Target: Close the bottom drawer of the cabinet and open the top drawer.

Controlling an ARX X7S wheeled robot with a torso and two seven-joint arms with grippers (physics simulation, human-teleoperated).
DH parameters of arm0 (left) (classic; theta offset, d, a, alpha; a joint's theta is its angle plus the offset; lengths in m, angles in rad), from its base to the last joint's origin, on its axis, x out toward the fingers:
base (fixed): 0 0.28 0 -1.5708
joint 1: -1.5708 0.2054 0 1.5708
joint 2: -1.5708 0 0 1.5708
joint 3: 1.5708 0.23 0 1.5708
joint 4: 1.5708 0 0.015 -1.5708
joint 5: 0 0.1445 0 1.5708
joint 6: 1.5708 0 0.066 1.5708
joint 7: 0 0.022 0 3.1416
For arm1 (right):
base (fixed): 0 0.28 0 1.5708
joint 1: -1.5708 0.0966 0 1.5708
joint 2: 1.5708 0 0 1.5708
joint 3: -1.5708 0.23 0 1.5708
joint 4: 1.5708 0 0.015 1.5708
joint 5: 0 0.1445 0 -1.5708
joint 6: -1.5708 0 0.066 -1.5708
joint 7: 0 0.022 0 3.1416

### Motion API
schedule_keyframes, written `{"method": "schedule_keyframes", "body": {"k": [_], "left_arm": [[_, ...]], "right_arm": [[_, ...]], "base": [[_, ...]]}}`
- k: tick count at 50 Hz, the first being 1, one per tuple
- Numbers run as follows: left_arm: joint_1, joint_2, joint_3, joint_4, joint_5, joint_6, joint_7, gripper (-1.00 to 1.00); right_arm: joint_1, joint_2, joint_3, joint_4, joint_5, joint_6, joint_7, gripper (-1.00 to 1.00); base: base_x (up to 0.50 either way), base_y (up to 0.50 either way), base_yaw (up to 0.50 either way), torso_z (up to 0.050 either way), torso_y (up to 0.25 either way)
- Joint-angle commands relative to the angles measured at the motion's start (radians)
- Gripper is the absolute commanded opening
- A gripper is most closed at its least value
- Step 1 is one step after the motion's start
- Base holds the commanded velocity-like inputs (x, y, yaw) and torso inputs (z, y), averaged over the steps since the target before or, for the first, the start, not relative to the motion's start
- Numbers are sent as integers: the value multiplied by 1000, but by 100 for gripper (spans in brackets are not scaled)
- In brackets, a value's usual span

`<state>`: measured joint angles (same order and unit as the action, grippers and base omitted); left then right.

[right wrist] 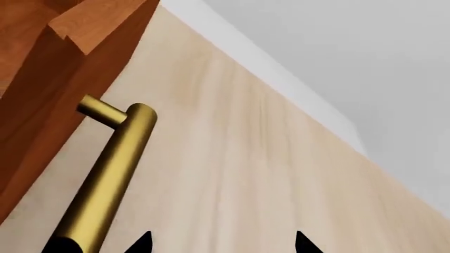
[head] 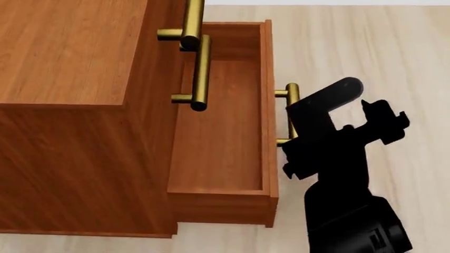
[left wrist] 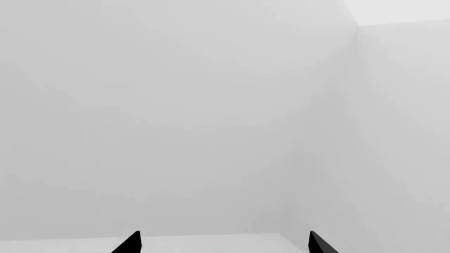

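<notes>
While bottom drawer (head: 221, 142) gapes, right gripper (head: 295, 150) beside its handle (head: 291, 113)

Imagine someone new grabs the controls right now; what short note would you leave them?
Right pincer: open, holding nothing, beside the brass handle of the bottom drawer.
Left pincer: open, empty, facing a blank wall.
Cabinet: the bottom drawer is pulled far out; the top drawer's handle sits close to the cabinet front, so it looks shut.
Done: nothing yet.
Left: push the bottom drawer in, then pull the top one open.

Bare simulated room: plain white walls (left wrist: 176, 105), pale wood tabletop (head: 365, 47), one reddish-brown cabinet (head: 70, 79).
</notes>
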<state>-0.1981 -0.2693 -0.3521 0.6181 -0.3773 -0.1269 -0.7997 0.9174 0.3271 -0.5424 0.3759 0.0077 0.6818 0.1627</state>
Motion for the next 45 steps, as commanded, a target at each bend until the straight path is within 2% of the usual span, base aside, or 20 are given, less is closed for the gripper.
{"method": "schedule_keyframes", "body": {"k": [1,17,45], "left_arm": [[3,-2,2,-2,-1,5,-1,100],[4,-6,2,-4,-8,7,-5,100],[7,-13,6,-2,-16,9,-13,100]], "right_arm": [[10,-44,-39,26,33,-18,-62,100],[28,-113,-35,30,105,-18,-136,100],[123,-228,-51,295,149,-153,-208,100]], "base": [[0,0,0,0,0],[1,0,1,0,-1],[0,0,1,0,-1]]}}
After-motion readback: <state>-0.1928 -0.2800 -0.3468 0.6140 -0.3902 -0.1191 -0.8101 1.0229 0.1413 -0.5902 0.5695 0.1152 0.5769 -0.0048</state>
